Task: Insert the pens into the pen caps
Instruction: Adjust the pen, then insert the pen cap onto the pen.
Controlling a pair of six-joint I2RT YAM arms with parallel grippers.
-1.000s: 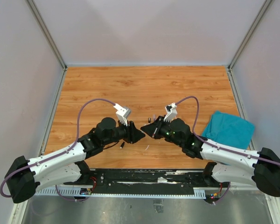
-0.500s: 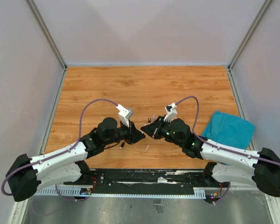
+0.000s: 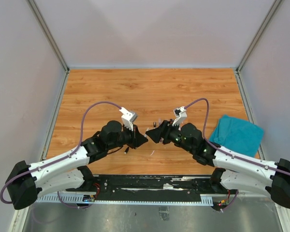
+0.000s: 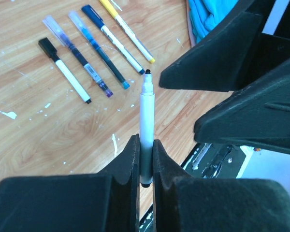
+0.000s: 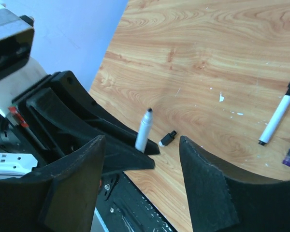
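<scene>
1. The held pen (image 4: 146, 108), white-barrelled with a bare black tip, juts out of the left pincer (image 4: 145, 141). The pincer's two fingers (image 4: 128, 162) are pressed tight against the pen's lower barrel.
2. The right pincer (image 5: 141, 140) is spread wide and grips nothing. In the right wrist view the held pen's tip rises in the gap between its fingers (image 5: 72, 193) and seems to touch neither, though the angle makes this hard to judge.
3. Four other pens lie side by side on the desk (image 4: 48, 135), well apart from both pincers:
   - a black-capped white pen (image 4: 65, 70)
   - a clear-capped dark pen (image 4: 79, 55)
   - a blue pen (image 4: 105, 47)
   - a yellow pen (image 4: 128, 33)
4. A small black pen cap (image 5: 167, 138) lies loose on the desk just beside the held pen's barrel, touched by no finger.
5. Hidden or cut off:
   - The held pen's rear end disappears between the left pincer's fingers.
   - From the top camera the two pincers meet tip to tip at the near middle of the desk, and the pen cannot be made out there.
   - The yellow pen and the teal cloth (image 4: 203, 19) run off the top edge of the left wrist view.
</scene>
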